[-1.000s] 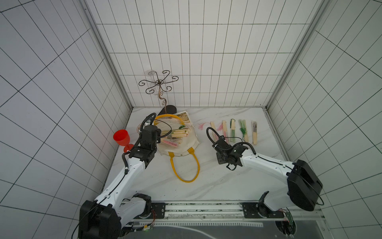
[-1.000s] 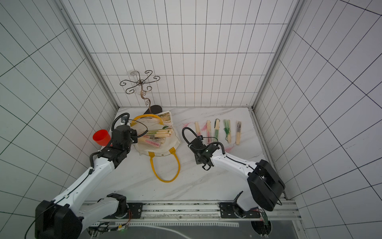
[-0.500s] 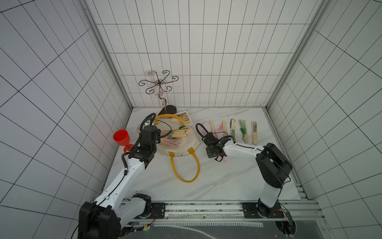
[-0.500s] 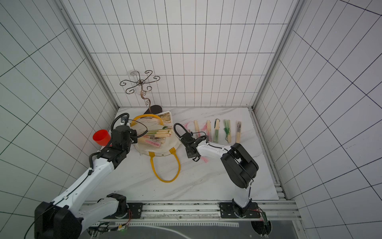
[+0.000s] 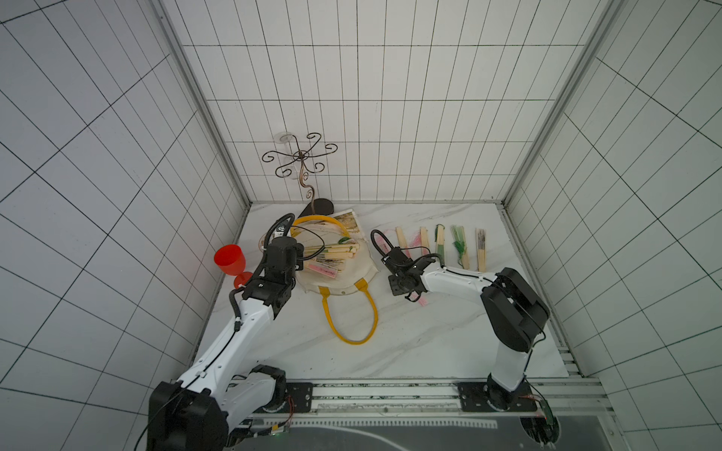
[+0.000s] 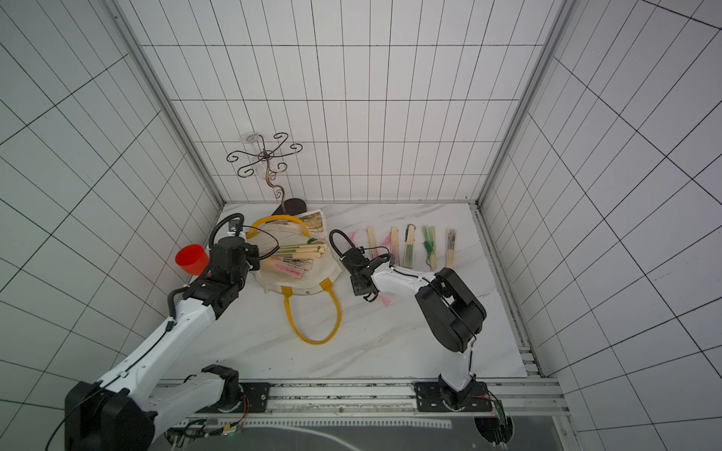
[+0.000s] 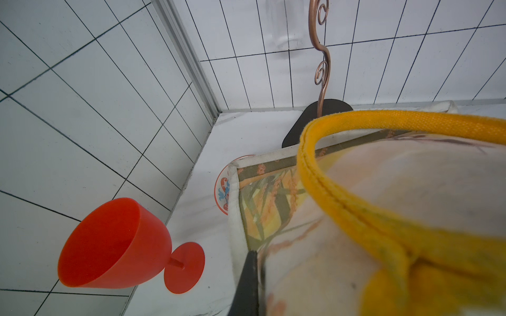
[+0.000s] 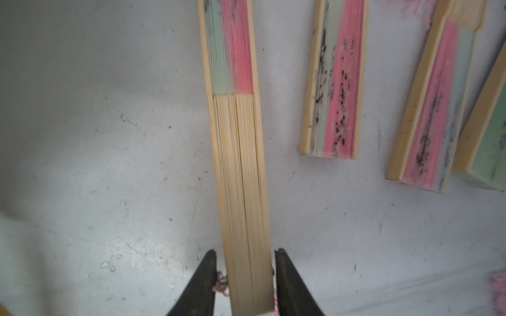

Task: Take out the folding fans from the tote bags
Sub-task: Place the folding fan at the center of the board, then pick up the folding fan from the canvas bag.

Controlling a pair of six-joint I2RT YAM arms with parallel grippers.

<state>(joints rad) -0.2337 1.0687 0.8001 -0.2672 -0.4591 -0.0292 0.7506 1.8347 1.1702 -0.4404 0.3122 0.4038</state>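
Where the right gripper [image 8: 243,255] reaches down to the marble table [image 5: 429,343], its two dark fingers [image 8: 202,281] stand a little apart on either side of a closed folding fan [image 8: 241,164]. A sliver of gap shows at each side, so nothing is clamped. That fan lies flat on the marble, with bamboo sticks at the fingers and pink and pale-green paper at the far end. Its pink tassel [image 5: 420,302] spills out on the side nearer the robot. Just to its right sits a row of five fans [image 5: 440,242], parallel and apart from one another. To the left lies the cream tote bag [image 5: 351,275], with one yellow handle [image 5: 351,339] flat on the table toward the robot and the upper handle [image 5: 312,219] arched up. A bundle of fans [image 5: 334,252] lies at the bag's open mouth (whether fully inside or resting on the cloth is hard to tell). The left gripper [image 5: 295,257] is at the bag's left rim, closed on the cloth. Only one finger [image 7: 247,273] shows in the left wrist view, against the printed side. A red goblet [image 5: 230,259] sits near the left wall, a small patterned plate [image 7: 221,191] peeks from under the bag, and a scrolled metal stand [image 5: 301,164] rises at the far edge.
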